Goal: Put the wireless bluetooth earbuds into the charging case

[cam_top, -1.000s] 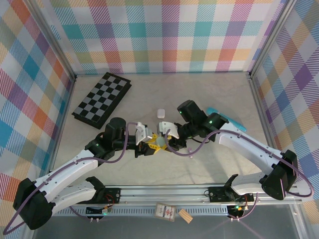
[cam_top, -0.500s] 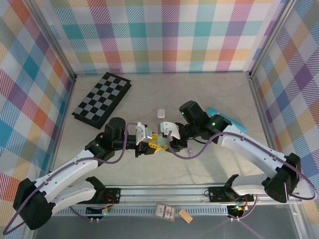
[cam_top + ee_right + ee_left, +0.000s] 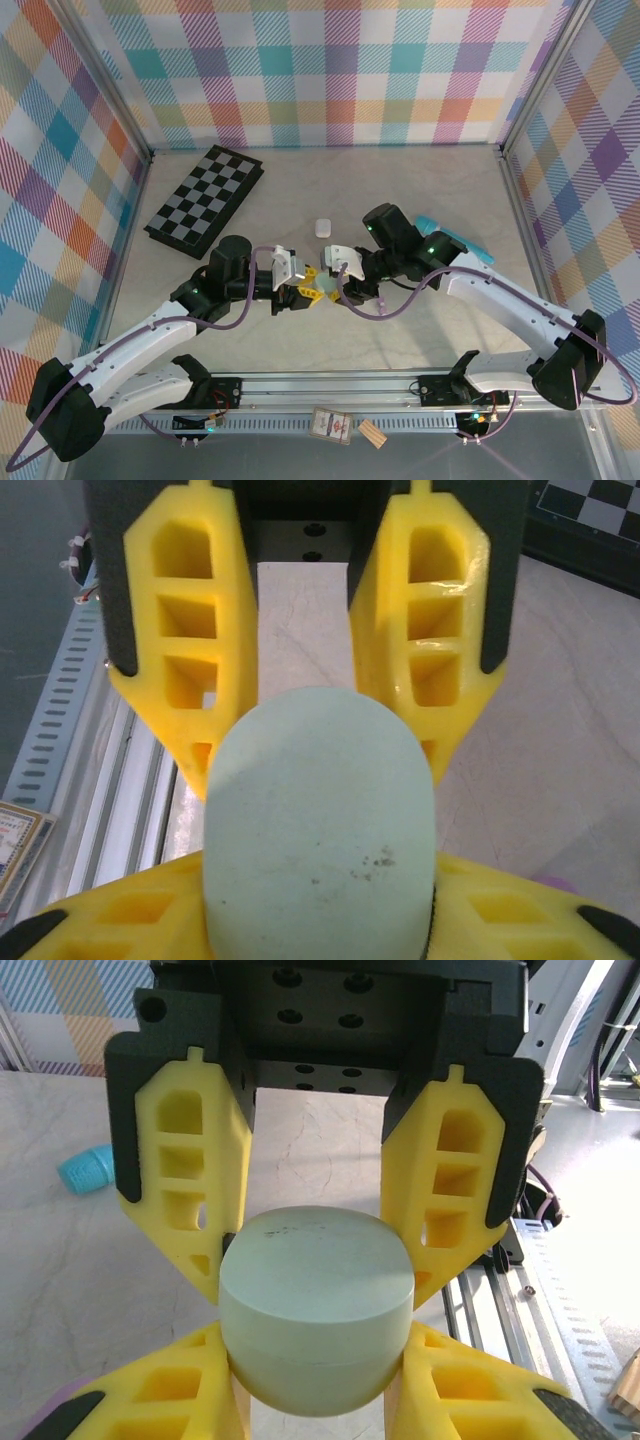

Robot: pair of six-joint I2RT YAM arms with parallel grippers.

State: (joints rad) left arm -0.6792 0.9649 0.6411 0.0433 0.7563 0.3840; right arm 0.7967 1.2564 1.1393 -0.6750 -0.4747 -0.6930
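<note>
A pale green pebble-shaped charging case (image 3: 318,291) is held closed above the table between both arms. My left gripper (image 3: 304,293) is shut on it from the left, and the left wrist view has the case (image 3: 318,1300) wedged between the yellow fingers (image 3: 160,1390). Opposite it, my right gripper (image 3: 331,284) is closing on the same case (image 3: 320,820) from the right. The right wrist view has its own fingers (image 3: 520,910) low and the left gripper's fingers (image 3: 190,680) beyond. The earbuds are out of view.
A small white case (image 3: 322,227) lies on the table behind the grippers. A turquoise stick (image 3: 445,237) lies at the right, partly under the right arm. A folded chessboard (image 3: 205,198) sits at the back left. Something purple (image 3: 55,1400) lies beneath the right gripper.
The right arm has shifted slightly to the right. The left gripper stays closed on the green case at the same spot.
</note>
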